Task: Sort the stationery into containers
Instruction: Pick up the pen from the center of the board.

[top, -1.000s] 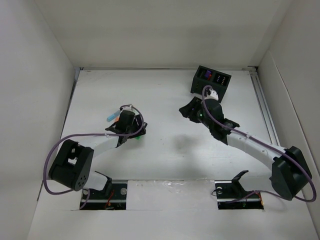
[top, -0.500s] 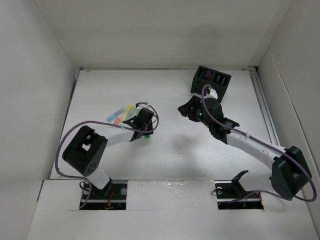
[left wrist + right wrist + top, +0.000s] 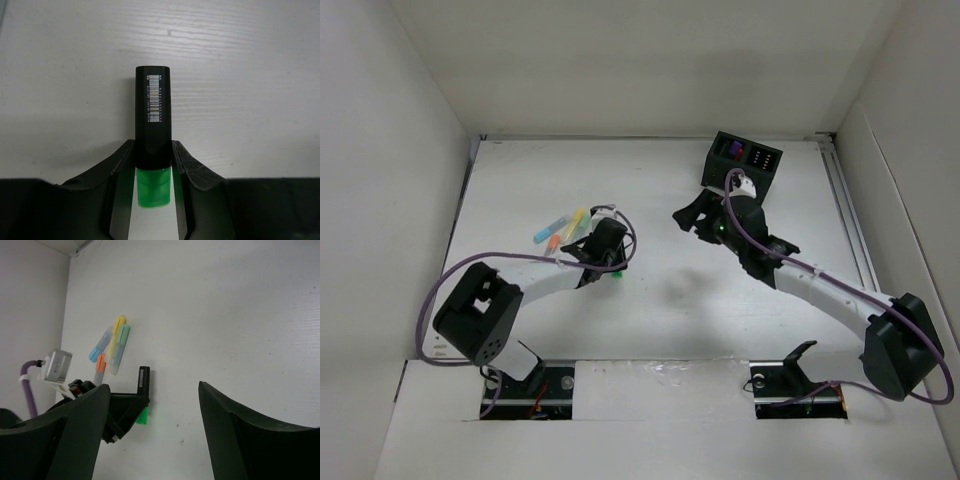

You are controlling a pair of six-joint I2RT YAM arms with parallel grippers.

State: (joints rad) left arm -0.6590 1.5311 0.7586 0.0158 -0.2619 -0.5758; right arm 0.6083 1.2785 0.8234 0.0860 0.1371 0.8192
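My left gripper [image 3: 603, 247] is shut on a black highlighter with a green cap [image 3: 152, 125], held low over the white table; the green cap also shows in the top view [image 3: 616, 273]. Its fingers [image 3: 187, 165] press both sides of the pen. Several loose highlighters [image 3: 560, 226], light blue, yellow and orange, lie just left of it, also seen in the right wrist view [image 3: 112, 346]. My right gripper [image 3: 694, 215] is open and empty, near the black two-compartment box [image 3: 742, 160] at the back right. The box's left compartment holds something purple.
White walls close the table in on the left, back and right. A metal rail [image 3: 848, 215] runs along the right edge. Both arm bases sit at the near edge.
My left gripper has moved right, away from the loose highlighters, with the green-capped pen in it. My right gripper has shifted slightly left.
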